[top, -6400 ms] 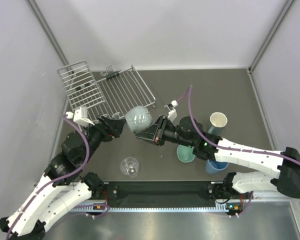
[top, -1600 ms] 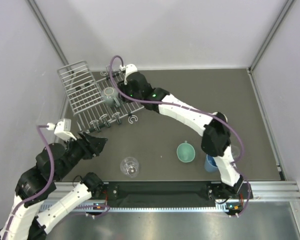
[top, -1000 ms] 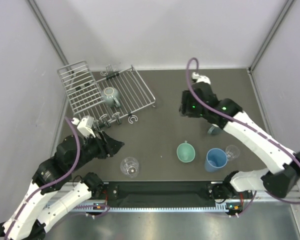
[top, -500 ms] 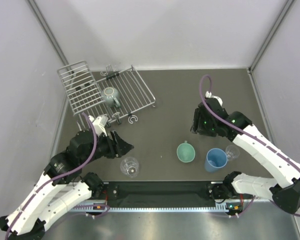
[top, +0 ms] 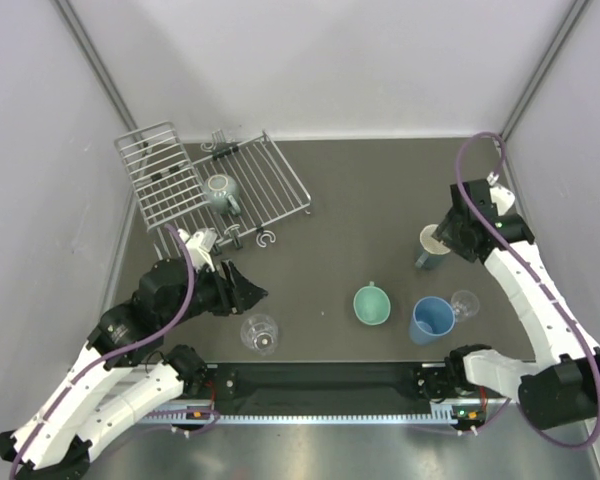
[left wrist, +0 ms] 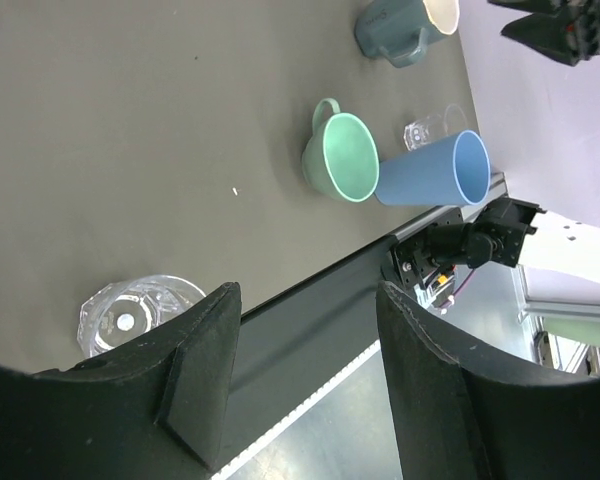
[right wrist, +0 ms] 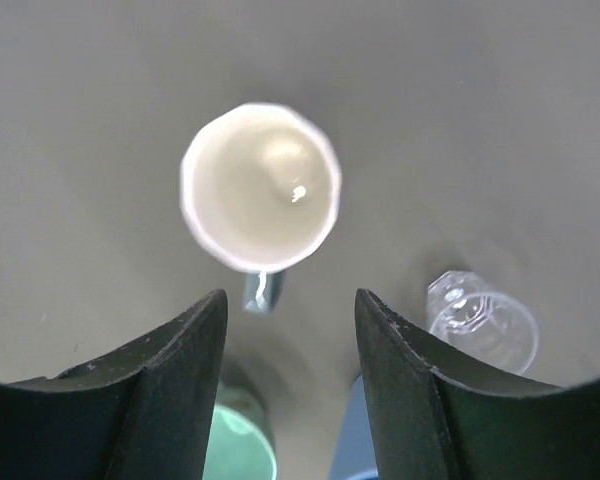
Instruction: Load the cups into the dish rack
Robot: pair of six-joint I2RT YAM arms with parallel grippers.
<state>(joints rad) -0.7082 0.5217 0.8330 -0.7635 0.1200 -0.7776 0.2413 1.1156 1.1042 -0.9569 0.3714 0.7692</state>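
The silver wire dish rack point(top: 265, 175) lies at the back left with a grey-teal mug point(top: 220, 190) upside down on it. A cream-lined cup point(top: 435, 242) point(right wrist: 260, 200) stands at the right; my right gripper point(top: 450, 234) point(right wrist: 290, 300) is open and empty just above it. My left gripper point(top: 246, 284) point(left wrist: 308, 300) is open and empty, well above the table next to a large clear glass point(top: 261, 333) point(left wrist: 135, 312). A mint-green mug point(top: 371, 304) point(left wrist: 340, 157), a blue tumbler point(top: 432, 319) point(left wrist: 430, 170) and a small clear glass point(top: 464, 303) point(right wrist: 480, 320) stand front right.
A small loose hook point(top: 267, 238) lies on the table by the rack's near edge. Grey walls close in the left, back and right. The black rail point(top: 320, 380) with the arm bases runs along the front edge.
My right arm has swung from the table's middle to the right and now hangs over the cream-lined cup. My left arm has moved a little forward and down. The grey-teal mug has gone from my right gripper to the rack; the other cups stand as before.
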